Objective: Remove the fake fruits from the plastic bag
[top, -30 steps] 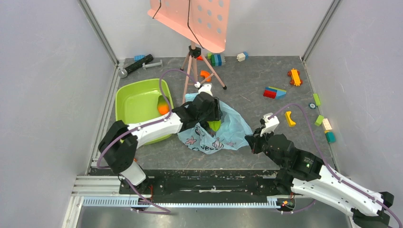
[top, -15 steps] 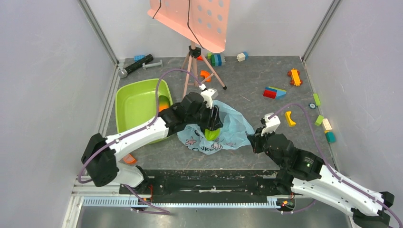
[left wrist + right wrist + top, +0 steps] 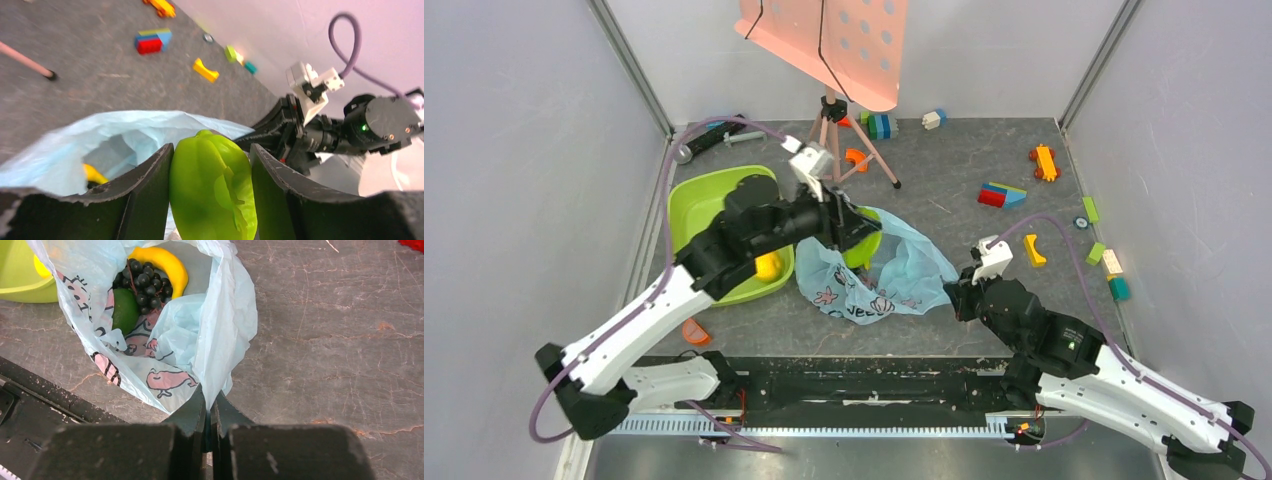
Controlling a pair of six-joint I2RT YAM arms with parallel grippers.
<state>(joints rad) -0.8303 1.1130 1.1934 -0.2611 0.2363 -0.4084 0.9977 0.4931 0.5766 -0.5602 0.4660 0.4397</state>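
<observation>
Two hands are at work over the grey counter (image 3: 984,140). The left hand (image 3: 856,236) is clenched on a glossy green pepper (image 3: 212,185); in the left wrist view the fruit sits squeezed between both black fingers (image 3: 150,190), lifted above the open mouth of the plastic bag (image 3: 912,268). From above, the pepper hangs at the bag's far left edge, just right of the lime-green tub (image 3: 709,205).

The right hand (image 3: 209,401) is shut tight on the bag's near right corner, the thin blue film pinched between its fingertips and pulled up from the counter. The bag lies crumpled in the middle of the counter, between the two arms, its mouth open upward.

Inside the bag, the right wrist view shows a yellow banana (image 3: 166,262) at the far end, a bunch of dark grapes (image 3: 145,282) touching it, and a rounded green fruit (image 3: 125,310) just beside the grapes.

One yellow fruit (image 3: 769,267) rests in the tub's near right corner.

Several toy bricks (image 3: 1002,195) lie scattered to the right and far side, well apart from the bag, and a tripod (image 3: 839,135) stands at the far middle.
</observation>
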